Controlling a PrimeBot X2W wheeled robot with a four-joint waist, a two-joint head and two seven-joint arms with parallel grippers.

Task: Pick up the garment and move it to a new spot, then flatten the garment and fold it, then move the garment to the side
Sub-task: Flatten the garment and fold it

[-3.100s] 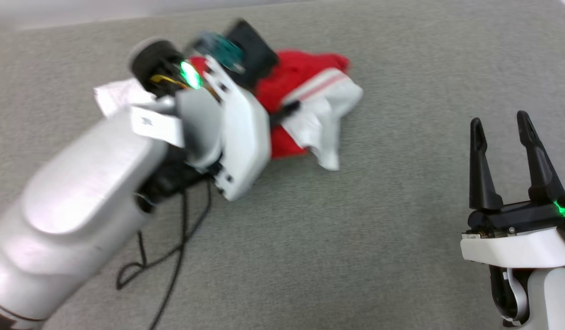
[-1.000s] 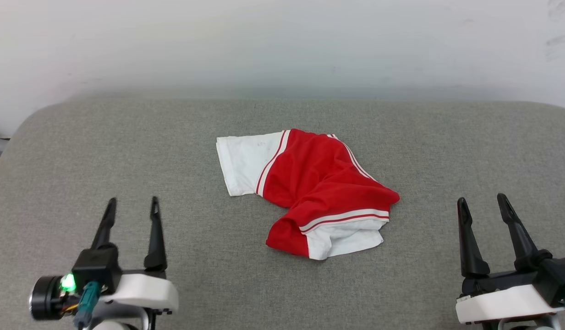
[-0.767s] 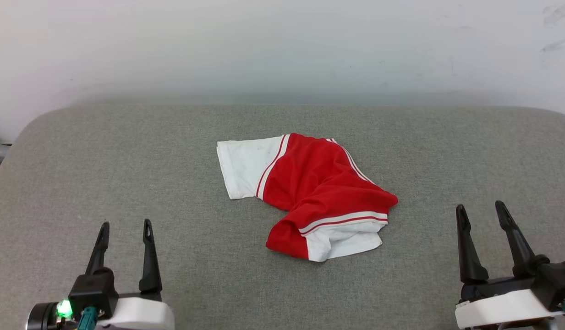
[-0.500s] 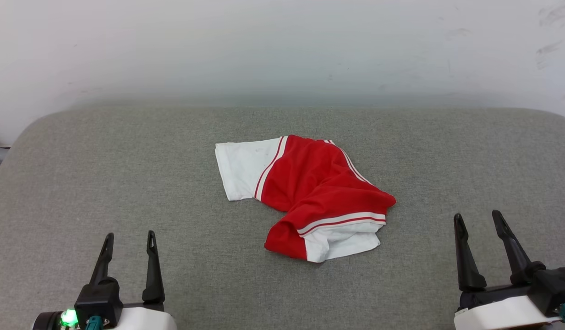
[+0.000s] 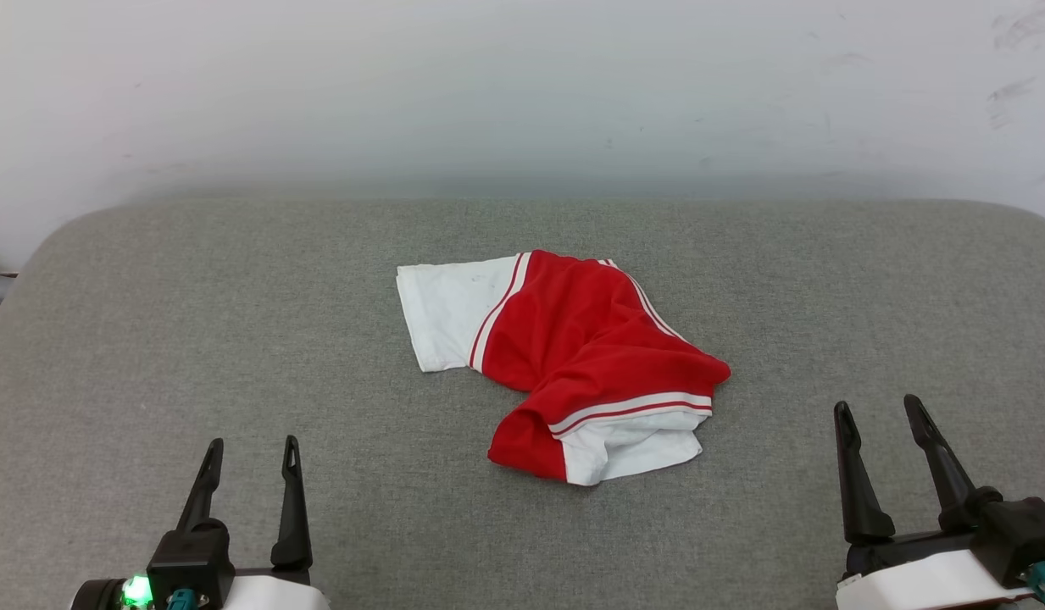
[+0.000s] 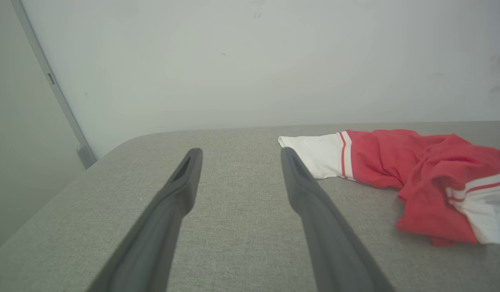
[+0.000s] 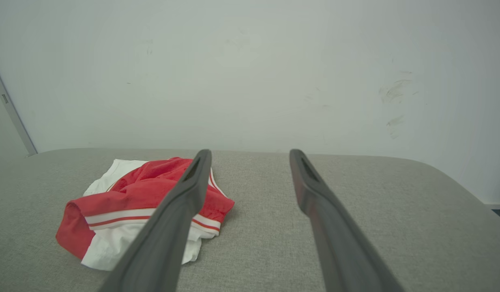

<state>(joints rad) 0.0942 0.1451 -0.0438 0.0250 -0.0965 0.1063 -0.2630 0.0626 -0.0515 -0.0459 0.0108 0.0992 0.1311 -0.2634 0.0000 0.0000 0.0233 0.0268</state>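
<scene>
We see the garment (image 5: 573, 364) crumpled mid-surface (image 5: 234, 322); left gripper (image 5: 251, 453) and right gripper (image 5: 878, 415) are released, grasping nothing.

Worktop (image 5: 234, 356): grey woven fabric cover, with rounded corners at 10 and 2 o'clock in the head view.
Wall (image 5: 522, 85): plain, pale and matt, rising behind the worktop across 12 o'clock.
Scuff marks (image 7: 393, 93): faint dark smudges on the wall, toward 2 o'clock in the right wrist view.
Metal strip (image 6: 51, 81): slim grey upright on the wall, slanting across 10 o'clock in the left wrist view, beyond the worktop's corner.
</scene>
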